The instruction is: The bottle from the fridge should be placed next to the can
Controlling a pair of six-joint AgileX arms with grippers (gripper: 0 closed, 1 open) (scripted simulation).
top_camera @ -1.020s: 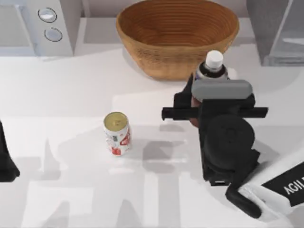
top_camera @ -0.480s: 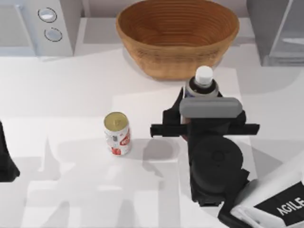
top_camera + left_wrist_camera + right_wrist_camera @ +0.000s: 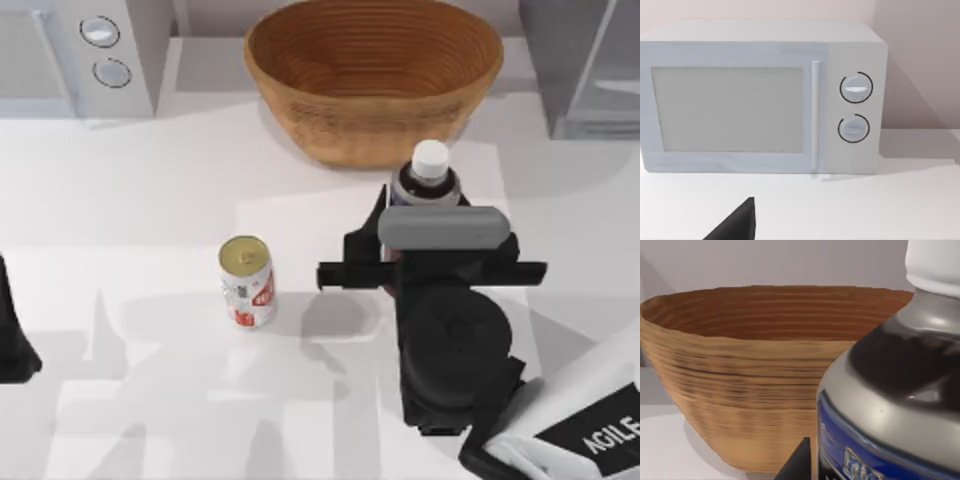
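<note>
Gripping the bottle [image 3: 430,180] at its body just in front of the basket [image 3: 372,75], well right of the can [image 3: 247,281], the right gripper [image 3: 400,240] looks clamped on something rigid, smooth, top-heavy, best held low around the label.

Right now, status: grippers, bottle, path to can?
Right gripper shut on bottle, in front of basket. Left gripper parked at table's left edge. Can upright to bottle's left, bare table between.
</note>
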